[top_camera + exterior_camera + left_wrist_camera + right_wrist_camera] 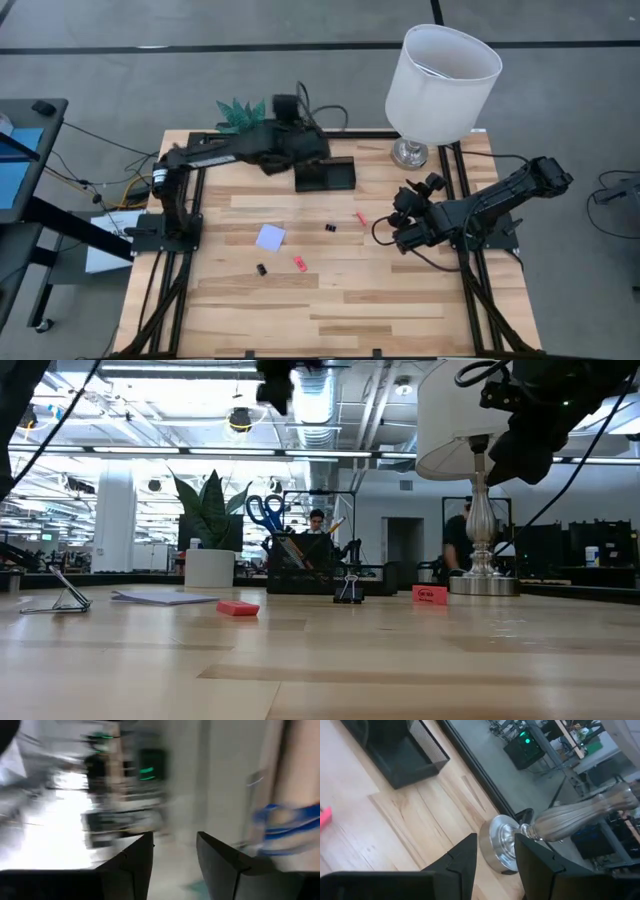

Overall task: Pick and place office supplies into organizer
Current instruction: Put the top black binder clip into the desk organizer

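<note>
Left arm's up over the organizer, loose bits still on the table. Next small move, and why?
Probably swing the left gripper, open and empty above the organizer, toward the lavender note pad, the loose item on its side. Scissors already stand in the organizer, while the pad, black clips and pink pieces lie on the table.

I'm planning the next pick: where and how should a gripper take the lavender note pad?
The note pad lies flat on the table with bare wood all round. Probably best to come straight down and pinch two opposite edges, since only its thin sides offer a hold.
</note>
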{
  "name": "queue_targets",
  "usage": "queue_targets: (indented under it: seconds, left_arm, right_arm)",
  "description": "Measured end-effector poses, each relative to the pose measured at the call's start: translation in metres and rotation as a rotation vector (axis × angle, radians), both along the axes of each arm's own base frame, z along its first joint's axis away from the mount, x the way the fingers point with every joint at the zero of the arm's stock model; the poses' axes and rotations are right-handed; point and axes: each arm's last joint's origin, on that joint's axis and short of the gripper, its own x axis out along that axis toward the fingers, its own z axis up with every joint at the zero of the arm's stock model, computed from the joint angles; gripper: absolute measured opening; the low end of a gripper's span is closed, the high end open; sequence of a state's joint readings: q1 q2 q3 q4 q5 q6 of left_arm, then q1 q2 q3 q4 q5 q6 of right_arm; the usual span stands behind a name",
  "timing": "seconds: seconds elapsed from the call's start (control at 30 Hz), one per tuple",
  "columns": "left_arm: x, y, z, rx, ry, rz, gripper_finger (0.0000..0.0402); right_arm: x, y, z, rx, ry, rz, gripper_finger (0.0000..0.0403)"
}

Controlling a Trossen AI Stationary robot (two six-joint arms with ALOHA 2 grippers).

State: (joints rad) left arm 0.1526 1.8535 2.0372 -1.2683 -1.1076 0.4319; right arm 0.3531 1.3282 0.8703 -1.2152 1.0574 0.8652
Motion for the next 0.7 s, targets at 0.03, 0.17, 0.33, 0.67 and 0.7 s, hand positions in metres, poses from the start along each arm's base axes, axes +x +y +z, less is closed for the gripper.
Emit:
queue_targets:
  seconds: [0.03,0.17,0.33,0.67,0.7]
  left_arm:
    - [-0.009,-0.003,0.01,-0.084,-0.075,0.001,0.0142]
    - [-0.04,-0.014,0.042,-0.376,-0.343,-0.015,0.0142]
    - [-0.076,-0.035,0.069,-0.452,-0.577,-0.106,0.0142]
    - [-0.141,-0.082,0.041,-0.534,-0.991,-0.41,0.0142]
    - [-0.146,-0.085,0.033,-0.563,-1.026,-0.444,0.0142]
  right_arm:
    - [0.001,0.0,0.0,0.0,-0.01,0.0,0.0123]
    - [0.005,0.003,0.0,0.007,-0.07,0.006,0.0123]
    - [0.01,0.017,0.002,-0.023,-0.293,0.024,0.0123]
    - [0.008,0.05,-0.01,0.041,-0.633,0.097,0.0123]
    - [0.008,0.052,-0.01,0.051,-0.648,0.099,0.0122]
